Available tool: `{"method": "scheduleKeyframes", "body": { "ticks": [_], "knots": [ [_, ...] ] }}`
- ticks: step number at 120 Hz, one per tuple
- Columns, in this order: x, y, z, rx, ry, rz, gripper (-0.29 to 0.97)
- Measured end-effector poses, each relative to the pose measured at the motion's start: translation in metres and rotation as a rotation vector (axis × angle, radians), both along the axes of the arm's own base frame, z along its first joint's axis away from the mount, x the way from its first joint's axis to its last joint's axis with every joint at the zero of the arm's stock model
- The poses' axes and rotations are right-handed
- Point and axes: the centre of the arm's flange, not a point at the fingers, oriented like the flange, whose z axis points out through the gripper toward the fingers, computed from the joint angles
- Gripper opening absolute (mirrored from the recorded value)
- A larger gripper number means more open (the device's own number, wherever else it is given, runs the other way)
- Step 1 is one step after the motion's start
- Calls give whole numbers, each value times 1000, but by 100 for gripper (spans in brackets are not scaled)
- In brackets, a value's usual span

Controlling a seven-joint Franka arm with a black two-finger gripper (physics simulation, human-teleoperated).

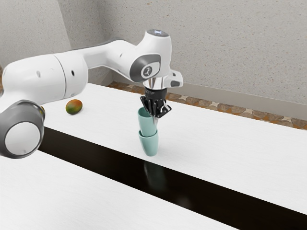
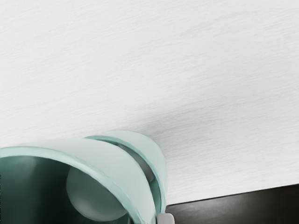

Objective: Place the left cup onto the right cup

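A small green-and-red mango-like fruit (image 1: 73,106) lies far toward the exterior view's left on the white table (image 1: 230,134), well apart from the cups. A glossy black band (image 1: 192,191) crosses the tabletop diagonally. Near the middle, on the band's far edge, the lower pale teal cup (image 1: 149,144) stands upright with the upper pale teal cup (image 1: 145,122) nested in it, slightly tilted. Bare tabletop stretches to the right. The black two-finger gripper (image 1: 157,111) reaches down from above, its fingers pinched on the upper cup's rim.
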Motion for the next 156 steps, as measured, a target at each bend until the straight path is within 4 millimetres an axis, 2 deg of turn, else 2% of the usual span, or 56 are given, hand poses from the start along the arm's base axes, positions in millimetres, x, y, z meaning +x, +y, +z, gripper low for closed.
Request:
{"method": "scheduleKeyframes", "body": {
  "ticks": [16,37,48,56,65,84,100,116,138,156],
  "knots": [
    [2,3,-10,-2,9,6,-9],
    [0,-6,-9,-12,14,5,21],
    [-1,-12,22,-18,-17,6,33],
    [-9,-19,53,-16,-45,1,40],
    [-20,-26,86,-10,-77,-5,45],
    [-55,-35,140,19,-118,-9,56],
    [-98,-19,174,52,-129,22,62],
    [-126,-2,196,42,-120,61,65],
    [-150,28,205,25,-88,99,67],
    [-160,58,197,23,-52,121,67]
  ]
}}
